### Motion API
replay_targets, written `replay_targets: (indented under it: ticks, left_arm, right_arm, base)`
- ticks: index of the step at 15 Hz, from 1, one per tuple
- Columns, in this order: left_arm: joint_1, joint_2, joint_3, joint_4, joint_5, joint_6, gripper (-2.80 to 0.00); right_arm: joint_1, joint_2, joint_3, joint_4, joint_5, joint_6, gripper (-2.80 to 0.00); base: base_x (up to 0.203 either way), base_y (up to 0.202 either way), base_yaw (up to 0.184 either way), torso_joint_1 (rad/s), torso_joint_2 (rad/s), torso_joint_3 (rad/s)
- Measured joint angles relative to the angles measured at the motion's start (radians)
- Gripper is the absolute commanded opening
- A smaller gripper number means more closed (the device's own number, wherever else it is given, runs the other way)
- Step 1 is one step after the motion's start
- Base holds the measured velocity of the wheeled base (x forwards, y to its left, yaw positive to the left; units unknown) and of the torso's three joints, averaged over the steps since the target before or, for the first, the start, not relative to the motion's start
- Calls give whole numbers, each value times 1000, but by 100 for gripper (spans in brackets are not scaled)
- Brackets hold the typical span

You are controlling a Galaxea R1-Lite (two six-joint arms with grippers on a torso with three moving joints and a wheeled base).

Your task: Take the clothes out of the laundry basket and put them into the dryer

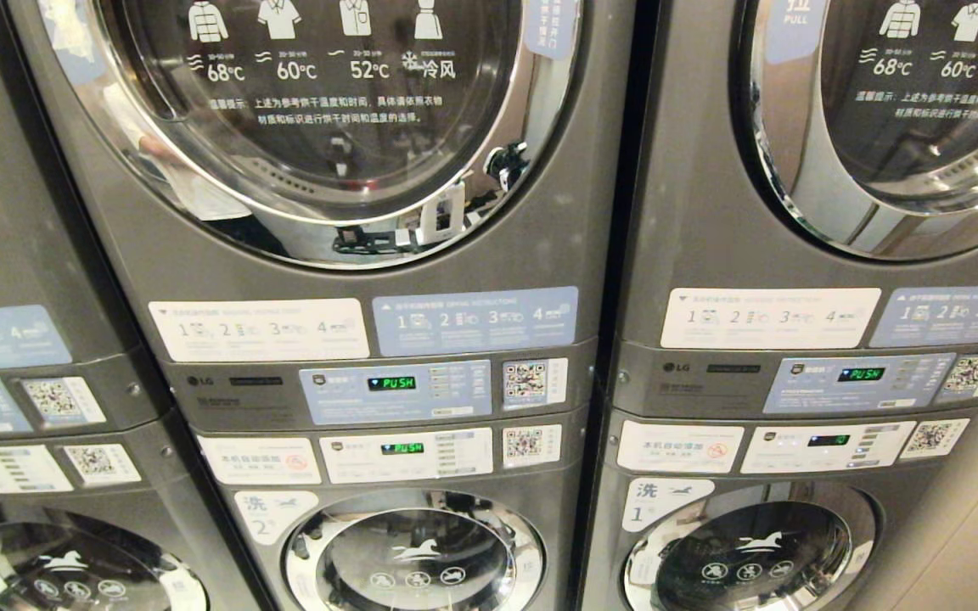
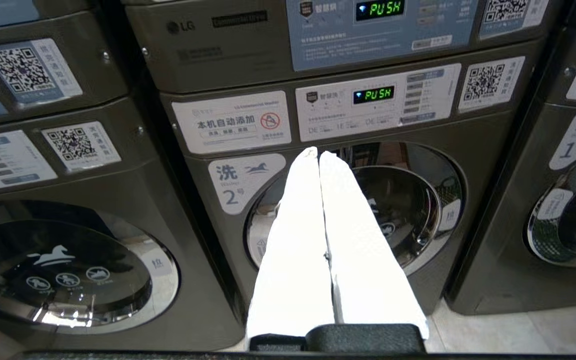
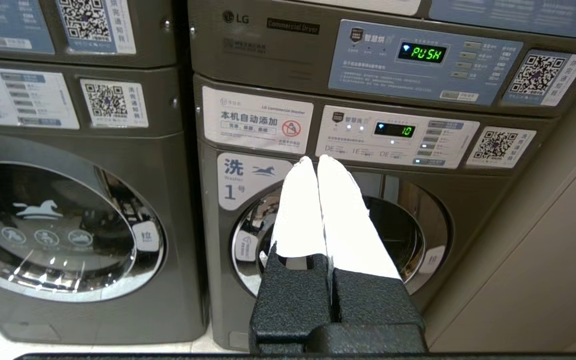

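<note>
Head view: three stacked laundry towers side by side. Two dryer doors partly in sight: middle dryer door (image 1: 311, 119), right dryer door (image 1: 896, 127). Three washer doors below: left washer door (image 1: 73, 568), middle washer door (image 1: 417, 560), right washer door (image 1: 752, 556). Six QR code stickers. Five green-lit displays. Two end effectors: left end effector (image 2: 318, 152), right end effector (image 3: 313, 159).

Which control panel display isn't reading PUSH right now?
The lower display on washer 1, the right-hand stack: it shows 10. The dryer display above it reads PUSH.
</note>
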Motion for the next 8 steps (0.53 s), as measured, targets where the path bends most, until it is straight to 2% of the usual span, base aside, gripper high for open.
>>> replay_targets:
  ticks: [8]
  left_arm:
    - [3, -24, 3, -3, 1, -23, -280]
  right_arm:
    - [0, 0, 2, -3, 0, -2, -280]
  base:
    - [0, 0, 0, 0, 0, 0]
